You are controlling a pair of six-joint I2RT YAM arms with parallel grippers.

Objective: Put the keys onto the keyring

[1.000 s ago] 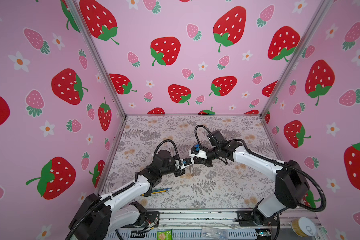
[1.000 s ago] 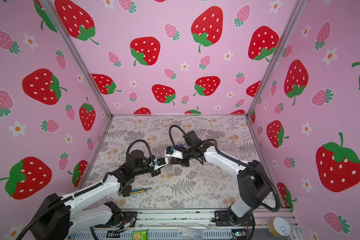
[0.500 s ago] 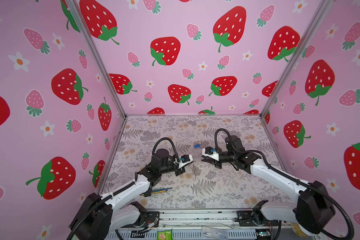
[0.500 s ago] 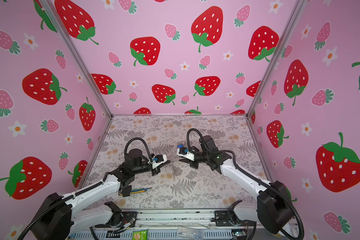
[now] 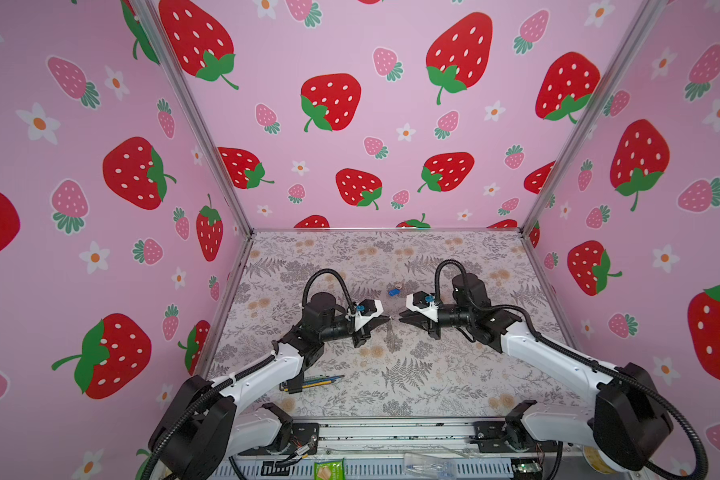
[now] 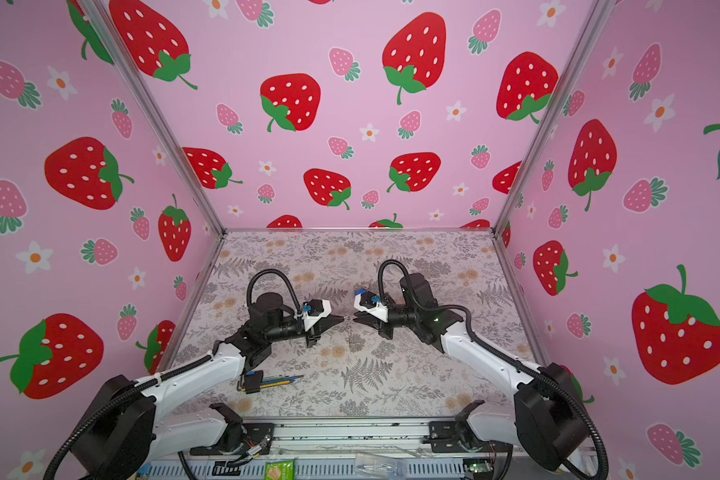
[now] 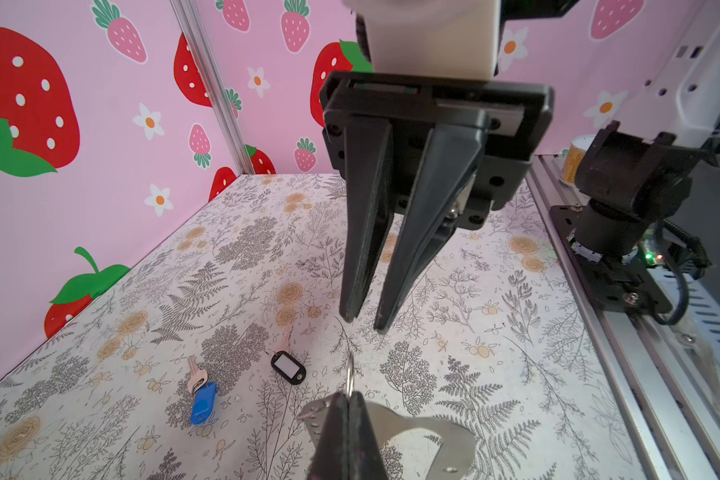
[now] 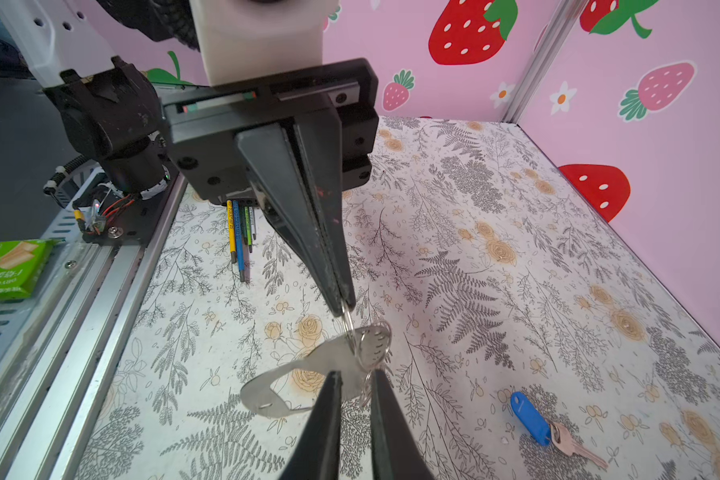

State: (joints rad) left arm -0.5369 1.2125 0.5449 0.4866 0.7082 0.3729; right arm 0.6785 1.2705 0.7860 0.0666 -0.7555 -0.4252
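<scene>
Pink strawberry-print walls (image 5: pixel 350 124) frame one floral table (image 5: pixel 454 374), where two arms meet at mid-table. A second ago the right arm (image 5: pixel 549 361) reached across into the left half. It has since pulled back to its own side, while the left arm (image 5: pixel 267 372) keeps much the same pose. Half a second ago a clear gap separated the two grippers, and now they point tip to tip, nearly touching.

The left gripper (image 5: pixel 386 318) is clamped tight on one metal ring (image 8: pixel 348 322) of the single keyring (image 8: pixel 333 353), which hangs from that ring over the middle of the table. Its lower edge does not touch the surface. The right gripper (image 5: pixel 400 320) faces it with jaws a little apart, grasping nothing. In the right wrist view the keyring's flat metal piece shows between its fingers.

One hex-key bundle (image 5: pixel 308 381) lies at the front left beside the left arm, as it did a second ago. Two keys lie loose on the table beyond the grippers, near each other: the blue-tagged key (image 7: pixel 202 399) and the black-rimmed-tagged key (image 7: pixel 287 365). Neither is on the keyring.
</scene>
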